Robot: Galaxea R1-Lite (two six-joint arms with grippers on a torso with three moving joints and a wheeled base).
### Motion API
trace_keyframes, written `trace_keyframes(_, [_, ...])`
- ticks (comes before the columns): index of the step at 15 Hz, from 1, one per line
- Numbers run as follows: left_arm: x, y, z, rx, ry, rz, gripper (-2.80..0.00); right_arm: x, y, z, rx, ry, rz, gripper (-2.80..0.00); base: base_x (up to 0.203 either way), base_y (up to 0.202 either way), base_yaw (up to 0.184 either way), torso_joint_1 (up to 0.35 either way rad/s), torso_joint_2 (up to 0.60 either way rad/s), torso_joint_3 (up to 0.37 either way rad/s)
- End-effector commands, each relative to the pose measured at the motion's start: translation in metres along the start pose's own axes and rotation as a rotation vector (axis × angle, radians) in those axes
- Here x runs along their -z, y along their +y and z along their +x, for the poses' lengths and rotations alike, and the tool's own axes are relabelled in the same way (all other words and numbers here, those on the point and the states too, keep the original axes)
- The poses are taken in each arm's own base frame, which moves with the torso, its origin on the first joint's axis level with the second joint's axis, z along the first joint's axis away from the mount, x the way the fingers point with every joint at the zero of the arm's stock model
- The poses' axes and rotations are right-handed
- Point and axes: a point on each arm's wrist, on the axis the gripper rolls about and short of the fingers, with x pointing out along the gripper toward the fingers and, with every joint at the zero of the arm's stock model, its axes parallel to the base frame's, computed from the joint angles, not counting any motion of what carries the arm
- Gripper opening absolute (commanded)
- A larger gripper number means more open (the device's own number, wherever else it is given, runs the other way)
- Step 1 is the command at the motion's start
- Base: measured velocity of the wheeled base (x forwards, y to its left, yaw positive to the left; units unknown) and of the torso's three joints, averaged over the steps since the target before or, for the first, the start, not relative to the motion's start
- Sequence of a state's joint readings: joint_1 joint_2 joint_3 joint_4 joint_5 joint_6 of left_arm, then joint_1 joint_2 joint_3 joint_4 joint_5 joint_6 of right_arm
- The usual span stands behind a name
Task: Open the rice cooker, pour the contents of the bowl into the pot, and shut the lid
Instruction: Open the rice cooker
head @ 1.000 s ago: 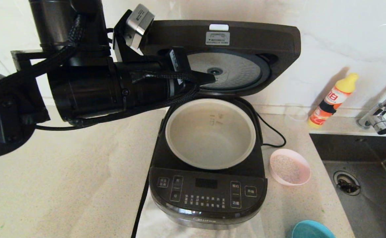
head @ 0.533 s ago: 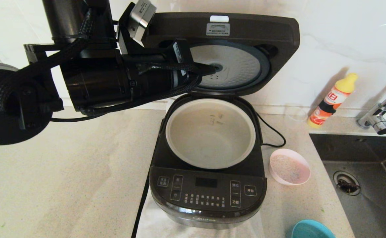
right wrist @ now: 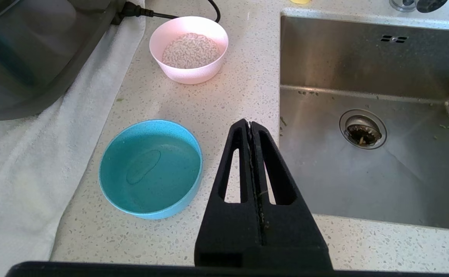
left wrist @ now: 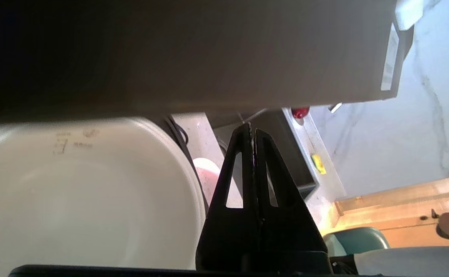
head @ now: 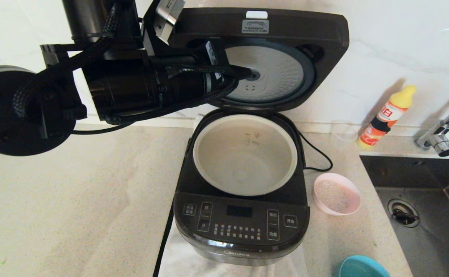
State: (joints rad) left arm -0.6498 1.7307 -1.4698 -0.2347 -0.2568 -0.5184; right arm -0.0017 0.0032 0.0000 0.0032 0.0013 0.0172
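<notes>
The black rice cooker (head: 241, 225) stands mid-counter with its lid (head: 309, 27) swung up, silver dimpled disc (head: 274, 75) facing me. The pale pot (head: 245, 154) inside is empty; it also shows at the lower left of the left wrist view (left wrist: 74, 192). My left gripper (head: 247, 72) is shut and empty, its tip against the lid's underside near the disc's centre (left wrist: 251, 125). A pink bowl (head: 337, 193) of rice sits right of the cooker, also in the right wrist view (right wrist: 188, 48). My right gripper (right wrist: 250, 124) hovers shut and empty over the counter by the sink edge.
A blue bowl (right wrist: 150, 167) of water sits on the counter's near right (head: 363, 267). A steel sink (head: 428, 215) with faucet (head: 441, 134) lies to the right. An orange-yellow bottle (head: 388, 115) stands by the wall. A white cloth (right wrist: 24, 161) lies under the cooker, whose cord (head: 318, 154) trails behind.
The left arm has pushed the lid further back toward upright. The right arm and both bowls have stayed put.
</notes>
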Motion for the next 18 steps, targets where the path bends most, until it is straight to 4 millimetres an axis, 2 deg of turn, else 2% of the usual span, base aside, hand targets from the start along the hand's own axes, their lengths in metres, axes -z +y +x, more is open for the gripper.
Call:
trace_keyframes(1, [0.001, 0.004, 0.008, -0.004, 0.006, 0.005, -2.80, 0.000, 0.000, 0.000, 0.001, 0.001, 0.001, -2.80, 0.000, 0.000, 0.000, 0.000, 0.00, 0.000])
trace_keyframes(6, [0.002, 0.013, 0.015, -0.022, 0.008, 0.009, -2.80, 0.000, 0.000, 0.000, 0.001, 0.001, 0.000, -2.80, 0.000, 0.000, 0.000, 0.000, 0.00, 0.000])
trace_keyframes(11, [0.000, 0.007, 0.001, -0.017, 0.003, 0.009, -2.80, 0.000, 0.000, 0.000, 0.000, 0.001, 0.001, -2.80, 0.000, 0.000, 0.000, 0.000, 0.00, 0.000])
trace_keyframes(14, [0.006, -0.001, -0.030, -0.025, 0.017, 0.008, -2.80, 0.000, 0.000, 0.000, 0.000, 0.000, 0.000, -2.80, 0.000, 0.000, 0.000, 0.000, 0.00, 0.000])
trace_keyframes(18, [0.009, -0.017, -0.097, -0.122, -0.027, 0.085, -2.80, 0.000, 0.000, 0.000, 0.000, 0.000, 0.001, -2.80, 0.000, 0.000, 0.000, 0.000, 0.00, 0.000])
